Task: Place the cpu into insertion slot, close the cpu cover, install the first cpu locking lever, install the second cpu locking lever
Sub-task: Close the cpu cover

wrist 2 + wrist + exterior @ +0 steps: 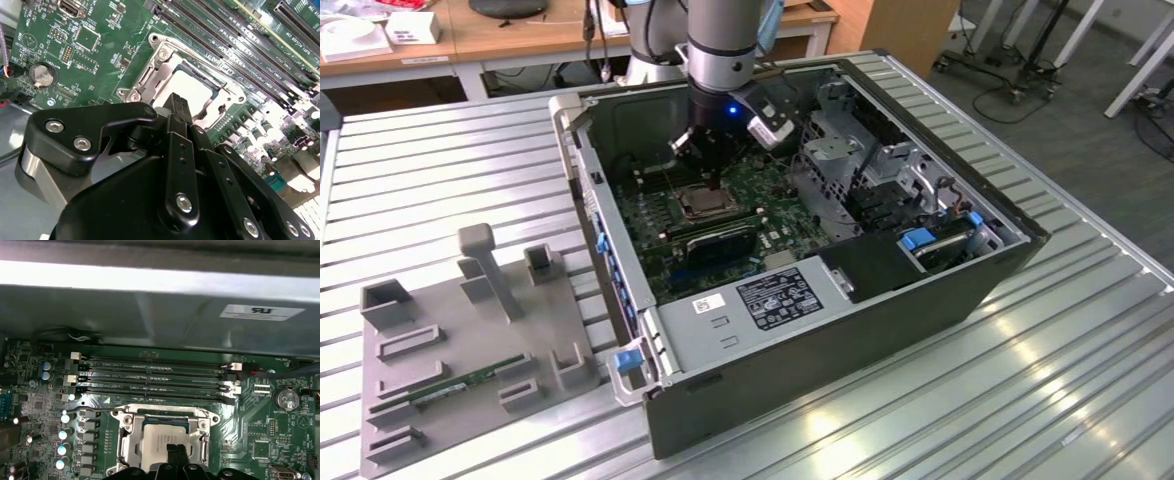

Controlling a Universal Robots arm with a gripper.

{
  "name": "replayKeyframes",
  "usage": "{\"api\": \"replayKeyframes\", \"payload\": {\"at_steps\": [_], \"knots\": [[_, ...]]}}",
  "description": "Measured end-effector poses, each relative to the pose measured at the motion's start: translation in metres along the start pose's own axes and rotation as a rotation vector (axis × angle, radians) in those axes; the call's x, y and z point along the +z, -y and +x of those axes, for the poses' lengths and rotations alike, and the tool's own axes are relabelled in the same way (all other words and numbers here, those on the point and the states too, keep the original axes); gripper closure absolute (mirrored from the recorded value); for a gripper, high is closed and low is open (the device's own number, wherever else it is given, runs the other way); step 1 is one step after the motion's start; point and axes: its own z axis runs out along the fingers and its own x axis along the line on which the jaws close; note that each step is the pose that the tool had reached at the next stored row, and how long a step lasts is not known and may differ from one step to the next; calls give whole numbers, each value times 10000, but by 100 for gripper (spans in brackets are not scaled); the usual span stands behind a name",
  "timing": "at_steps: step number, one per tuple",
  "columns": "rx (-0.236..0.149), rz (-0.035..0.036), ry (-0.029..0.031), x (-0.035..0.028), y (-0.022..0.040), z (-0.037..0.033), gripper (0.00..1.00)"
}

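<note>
The cpu (161, 436) lies flat in the insertion slot (165, 419), whose dark edge shows around the silvery-tan top. The cpu cover (131, 440) lies down around the cpu as a silvery frame. In the second wrist view the cpu (200, 86) and the cover (161, 56) sit just beyond my fingertips. My gripper (175, 450) is shut with nothing in it, its tips right over the cpu's near edge. A thin locking lever (95, 410) sticks out from the socket's corner by the memory slots. In the exterior view my gripper (708, 182) hangs over the socket (704, 204) inside the open computer case.
Long memory slots (155, 375) run beside the socket, and the case wall (150, 315) rises behind them. A coin battery (286, 399) and capacitors (64, 432) stand on the motherboard. The power supply (774, 295) and drive cage (881, 190) flank the board. A grey fixture (454, 350) holds a memory stick (460, 385).
</note>
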Motion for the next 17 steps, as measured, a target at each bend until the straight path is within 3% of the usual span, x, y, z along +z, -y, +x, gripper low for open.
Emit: {"api": "replayKeyframes", "payload": {"at_steps": [2,4,13,17], "knots": [[4,7,113,14,-1,37,89],[14,8,152,22,-3,87,89],[251,17,168,43,-9,246,89],[272,18,169,44,-10,259,89]]}}
